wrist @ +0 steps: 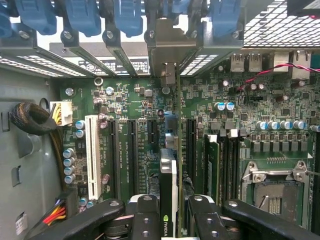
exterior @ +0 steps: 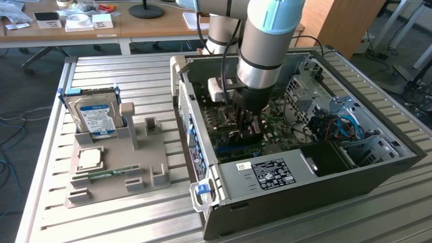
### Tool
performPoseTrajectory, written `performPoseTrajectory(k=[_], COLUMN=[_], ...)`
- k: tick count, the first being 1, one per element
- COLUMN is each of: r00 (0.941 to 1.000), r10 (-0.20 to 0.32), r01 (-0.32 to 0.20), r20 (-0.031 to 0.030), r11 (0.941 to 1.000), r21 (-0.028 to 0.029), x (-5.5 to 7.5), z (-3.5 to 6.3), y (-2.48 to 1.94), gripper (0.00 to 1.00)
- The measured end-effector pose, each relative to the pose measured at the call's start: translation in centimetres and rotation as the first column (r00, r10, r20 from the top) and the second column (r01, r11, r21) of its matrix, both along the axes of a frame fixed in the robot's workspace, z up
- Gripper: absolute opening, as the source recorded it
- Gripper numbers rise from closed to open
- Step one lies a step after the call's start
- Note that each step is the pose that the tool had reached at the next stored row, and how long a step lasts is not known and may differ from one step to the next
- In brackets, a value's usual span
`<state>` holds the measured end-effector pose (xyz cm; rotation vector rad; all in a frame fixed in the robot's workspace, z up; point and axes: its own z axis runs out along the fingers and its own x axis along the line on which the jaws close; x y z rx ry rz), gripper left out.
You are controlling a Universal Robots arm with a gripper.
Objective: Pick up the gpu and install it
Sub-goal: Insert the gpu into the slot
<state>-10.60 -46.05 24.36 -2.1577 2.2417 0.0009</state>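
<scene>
Reaching down inside the open grey computer case (exterior: 324,167) on the slatted metal counter (exterior: 121,76) in the exterior view, black end effector (exterior: 247,132) hanging just above the green motherboard (exterior: 284,126), directly over the slots. Gripping the thin green gpu card with black cooler and silver end bracket (wrist: 169,185) edge-on in the wrist view, black fingers (wrist: 145,220) closing on either side of it. Running with its long axis along the dark expansion slots (wrist: 132,155), bracket end pointing toward the case's rear openings.
</scene>
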Motion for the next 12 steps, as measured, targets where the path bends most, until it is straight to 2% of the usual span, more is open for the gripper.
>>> performPoseTrajectory(k=[12], r00=[1.0], r10=[0.0], r01=[0.0], r20=[0.0002], r11=[1.0], r21=[0.0004], x=[-0.08], z=[-0.05], y=[0.01], gripper=[0.27])
